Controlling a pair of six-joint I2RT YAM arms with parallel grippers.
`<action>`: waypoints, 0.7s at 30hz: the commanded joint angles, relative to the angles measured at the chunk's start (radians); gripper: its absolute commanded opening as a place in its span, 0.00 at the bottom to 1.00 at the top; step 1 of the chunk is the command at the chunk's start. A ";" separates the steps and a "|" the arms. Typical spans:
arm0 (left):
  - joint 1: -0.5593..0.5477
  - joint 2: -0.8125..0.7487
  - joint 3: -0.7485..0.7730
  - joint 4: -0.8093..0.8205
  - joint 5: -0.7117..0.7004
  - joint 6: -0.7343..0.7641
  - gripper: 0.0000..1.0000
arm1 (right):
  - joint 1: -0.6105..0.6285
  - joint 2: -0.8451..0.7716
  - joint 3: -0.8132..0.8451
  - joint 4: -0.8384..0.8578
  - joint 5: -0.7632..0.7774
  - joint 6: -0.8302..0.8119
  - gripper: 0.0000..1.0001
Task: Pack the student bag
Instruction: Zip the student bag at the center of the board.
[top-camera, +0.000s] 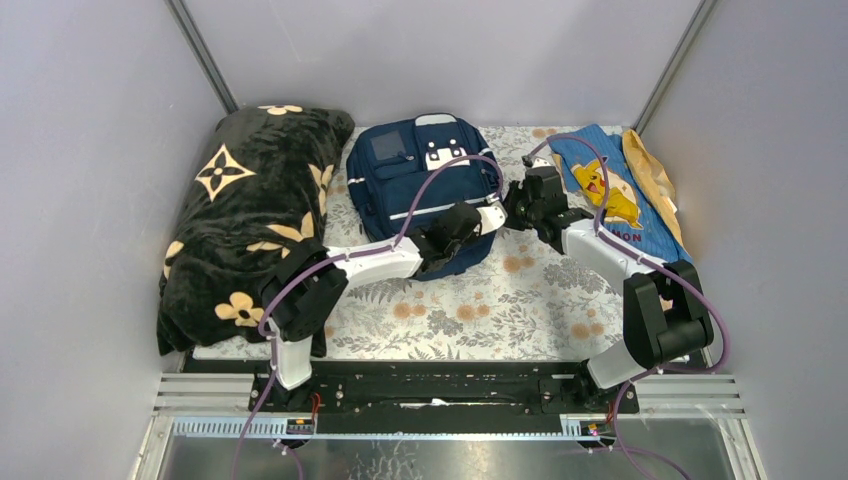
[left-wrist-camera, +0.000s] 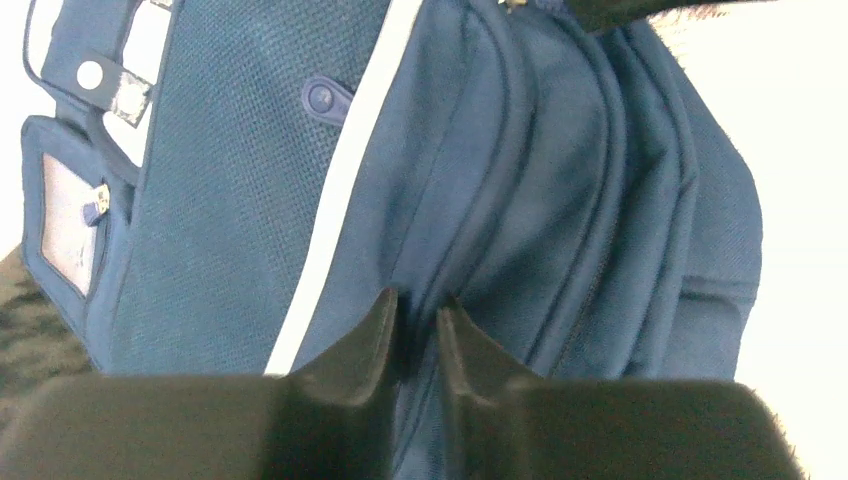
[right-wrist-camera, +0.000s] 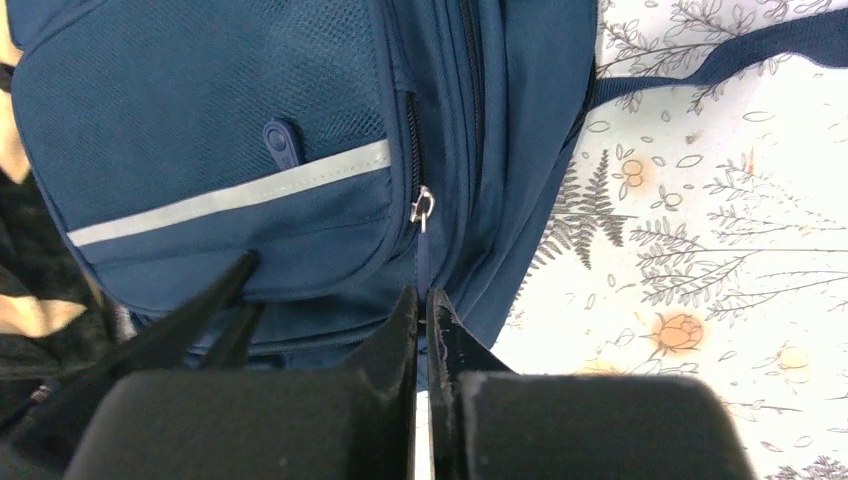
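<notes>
Your left gripper (left-wrist-camera: 415, 305) pinches a fold of the student bag (top-camera: 400, 190) at its near right corner, fingers almost together. Your right gripper (right-wrist-camera: 422, 300) is clamped on a thin navy strip (right-wrist-camera: 421, 262) below a zipper pull (right-wrist-camera: 423, 205) on the bag's right side. The bag lies on the floral table cover (top-camera: 500, 300), between the black blanket (top-camera: 250, 210) at left and the light-blue cloth (top-camera: 610, 190) at far right.

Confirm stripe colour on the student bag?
Pale grey stripe on navy student bag; best in right wrist view.

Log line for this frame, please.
left gripper: shut on student bag fabric | right gripper: shut on zipper pull | blanket, cloth: outside bag
</notes>
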 joint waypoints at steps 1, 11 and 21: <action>0.013 0.039 0.019 0.011 -0.076 0.028 0.03 | -0.003 -0.039 0.007 0.037 -0.026 0.009 0.00; 0.014 -0.238 -0.154 -0.006 0.206 -0.073 0.00 | -0.019 0.011 0.026 0.075 -0.007 -0.001 0.00; 0.035 -0.414 -0.322 0.016 0.432 -0.059 0.00 | -0.008 0.128 0.084 0.210 0.026 0.010 0.00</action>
